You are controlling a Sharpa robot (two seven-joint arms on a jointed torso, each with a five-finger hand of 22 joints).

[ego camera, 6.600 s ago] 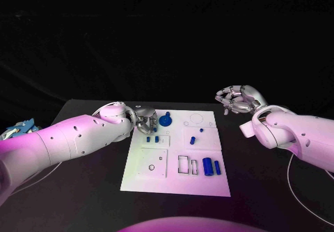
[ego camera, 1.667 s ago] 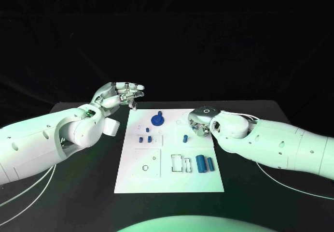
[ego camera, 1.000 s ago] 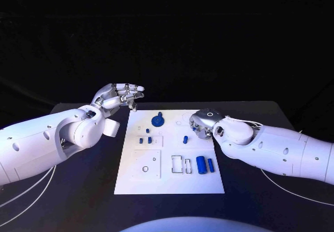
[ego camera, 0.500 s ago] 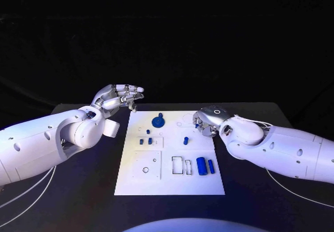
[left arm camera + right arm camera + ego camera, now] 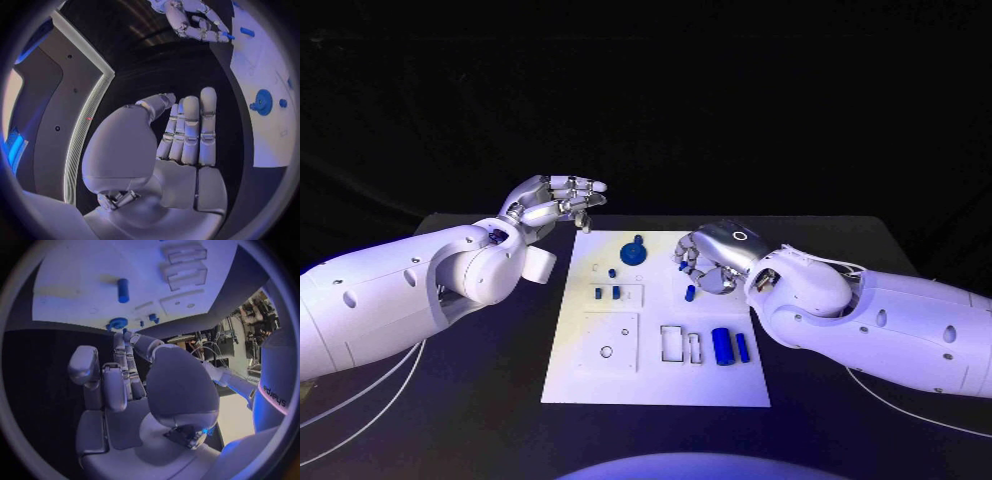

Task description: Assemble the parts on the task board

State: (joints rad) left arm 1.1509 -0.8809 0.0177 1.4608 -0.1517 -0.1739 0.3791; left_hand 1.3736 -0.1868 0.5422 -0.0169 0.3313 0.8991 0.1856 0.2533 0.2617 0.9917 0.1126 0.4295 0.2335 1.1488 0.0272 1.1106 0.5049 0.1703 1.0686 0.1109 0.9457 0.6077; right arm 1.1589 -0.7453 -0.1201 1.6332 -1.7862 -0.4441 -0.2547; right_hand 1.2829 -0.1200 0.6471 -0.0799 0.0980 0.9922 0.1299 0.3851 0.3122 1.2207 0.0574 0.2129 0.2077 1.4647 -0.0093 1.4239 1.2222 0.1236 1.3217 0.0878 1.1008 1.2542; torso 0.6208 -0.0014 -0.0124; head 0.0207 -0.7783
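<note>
right hand (image 5: 708, 262): yours to move; it hovers over the far right part of the task board (image 5: 661, 385), fingers curled downward. Left wrist view shows a short blue peg (image 5: 227, 35) at its fingertips, so I judge it pinches that peg; the head view can't confirm contact.
left hand (image 5: 560, 204): raised off the far left corner of the board, well clear of the parts. Fingers straight and together in its wrist view, palm bare, grasping nothing.
small peg (image 5: 689, 293): lies loose on the board just near-side of your right hand, apart from the fingers.
gear (image 5: 636, 251): blue toothed wheel with a knob, seated far-centre on the board, between the two hands.
short pegs (image 5: 604, 293): pair standing in the left-middle panel, look seated.
cylinder (image 5: 721, 344): thick blue one, lying beside a thinner bar (image 5: 741, 346) at the near right; rectangular slots just left of them are unfilled.
step in hand: probably carrying or placing the pinched peg into a hole on the right half; which hole, can't tell.
how to do it well: keep the pinch light but steady, hold the peg upright over its hole before you lower, go straight down, don't sweep sideways or you'll knock the loose small peg. Release only once it sits.
risk: peg is tiny, can slip or tilt in the fingertips; wrist blocks your head view of the target.
left arm advice: leave it parked where it is, out of the way.
</note>
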